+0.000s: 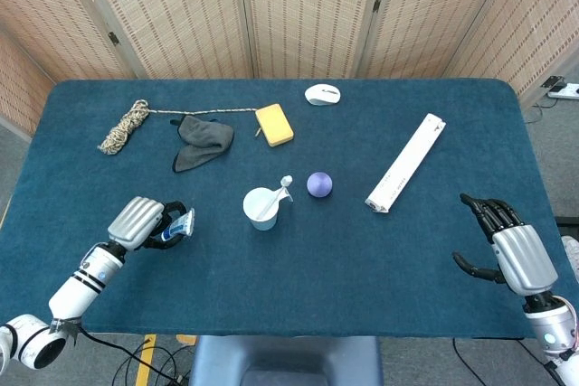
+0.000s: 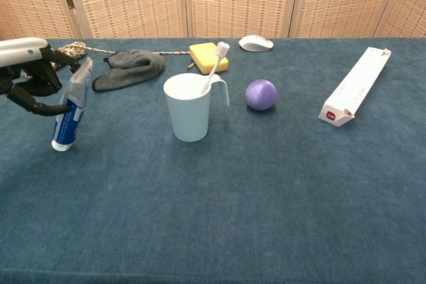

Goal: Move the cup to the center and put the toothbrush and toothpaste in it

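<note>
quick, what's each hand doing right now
Left hand: holding the toothpaste.
Right hand: open, holding nothing.

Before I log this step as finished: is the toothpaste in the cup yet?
No. The left hand holds the toothpaste in the air, left of the cup; only the toothbrush stands inside.
</note>
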Controlling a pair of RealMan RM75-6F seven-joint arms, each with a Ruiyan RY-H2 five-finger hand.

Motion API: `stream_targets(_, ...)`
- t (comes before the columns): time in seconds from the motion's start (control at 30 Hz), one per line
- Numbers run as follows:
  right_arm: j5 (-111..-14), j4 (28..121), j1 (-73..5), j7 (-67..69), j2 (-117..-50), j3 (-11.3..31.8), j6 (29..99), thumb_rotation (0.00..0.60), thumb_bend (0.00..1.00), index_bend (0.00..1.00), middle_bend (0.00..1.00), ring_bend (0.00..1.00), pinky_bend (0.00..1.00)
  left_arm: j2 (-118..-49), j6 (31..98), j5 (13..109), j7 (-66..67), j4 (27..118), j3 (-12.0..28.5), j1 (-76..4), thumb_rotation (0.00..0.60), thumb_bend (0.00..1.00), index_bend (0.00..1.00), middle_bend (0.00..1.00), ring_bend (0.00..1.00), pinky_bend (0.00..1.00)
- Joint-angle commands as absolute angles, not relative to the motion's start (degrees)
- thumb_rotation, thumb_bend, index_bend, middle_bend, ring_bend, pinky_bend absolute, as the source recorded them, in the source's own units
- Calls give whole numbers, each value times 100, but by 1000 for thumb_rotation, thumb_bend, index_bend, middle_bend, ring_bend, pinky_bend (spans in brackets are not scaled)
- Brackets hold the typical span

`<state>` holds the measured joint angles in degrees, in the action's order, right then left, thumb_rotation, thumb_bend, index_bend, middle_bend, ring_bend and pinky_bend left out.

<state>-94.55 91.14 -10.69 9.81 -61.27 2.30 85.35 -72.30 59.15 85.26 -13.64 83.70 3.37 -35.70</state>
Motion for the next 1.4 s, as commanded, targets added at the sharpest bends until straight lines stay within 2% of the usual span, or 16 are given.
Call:
stream_targets(0.03, -9463, 9110, -1064, 995, -6124, 229, 8551, 600, 210, 0, 190, 191, 182, -7179, 5943, 8457, -1580, 8402, 397, -3547, 600, 361, 684, 965, 861, 900)
stream_targets(0.43, -9484, 9090, -1061, 1039, -6125, 225, 8568, 600, 210, 0, 190, 192, 182, -6974, 6301, 8349, -2608, 9153, 848, -3539, 600, 361, 689, 965, 861, 900)
stream_targets(0.87, -9497, 9147, -1069, 1020, -6069, 234, 8576, 600, 210, 0, 190, 192, 182, -6760, 6107, 8030, -3224, 10112, 1503, -3906, 600, 361, 683, 963, 857, 900)
stream_targets(1.07, -9490, 9124, -1054, 1028, -6089, 223, 8582, 600, 210, 0, 190, 191, 182, -7053, 5919, 7643, -2878, 10140, 1758, -4214, 600, 361, 681, 963, 854, 899)
stream_targets(1.4, -9438, 9049, -1015, 1115, -6081, 228, 8614, 600, 210, 0, 190, 191, 182, -7743, 5681, 7038, -2245, 9708, 1917, -4622, 600, 361, 678, 962, 851, 899)
